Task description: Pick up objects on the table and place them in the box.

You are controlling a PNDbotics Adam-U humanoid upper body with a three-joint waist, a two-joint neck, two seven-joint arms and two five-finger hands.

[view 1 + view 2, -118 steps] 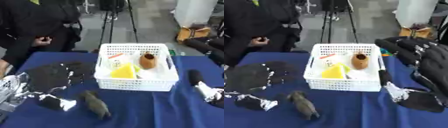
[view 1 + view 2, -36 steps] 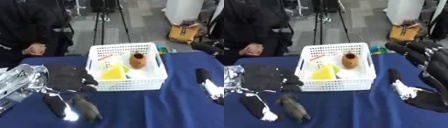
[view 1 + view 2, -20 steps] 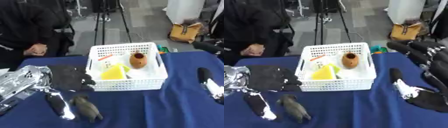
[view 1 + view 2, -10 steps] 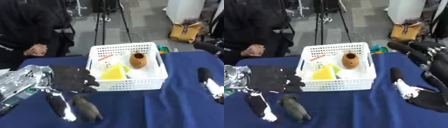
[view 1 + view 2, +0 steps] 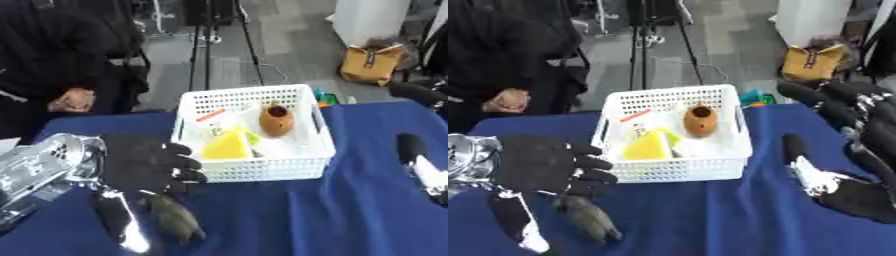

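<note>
A white mesh basket (image 5: pixel 254 171) stands mid-table on the blue cloth. Inside it are a yellow wedge (image 5: pixel 227 147), a brown pot-shaped thing (image 5: pixel 276 120) and a white packet with a red stripe (image 5: pixel 213 122). A grey-brown lumpy object (image 5: pixel 176 220) lies on the cloth in front of the basket's left corner. My left hand (image 5: pixel 136 162) hovers palm down just above and behind it, open, fingers toward the basket, thumb (image 5: pixel 119 225) stretched down beside the object. My right hand (image 5: pixel 859 196) hovers open at the right edge, holding nothing.
A small teal and orange thing (image 5: pixel 751 97) sits behind the basket's right corner. The blue cloth (image 5: pixel 306 215) stretches between the two hands. Beyond the table are a tripod (image 5: pixel 203 45) and a tan bag (image 5: pixel 374 64) on the floor.
My left hand has edged slightly right and lower, nearer the basket and the grey-brown object. The right hand has also shifted a little; the basket's contents are as before.
</note>
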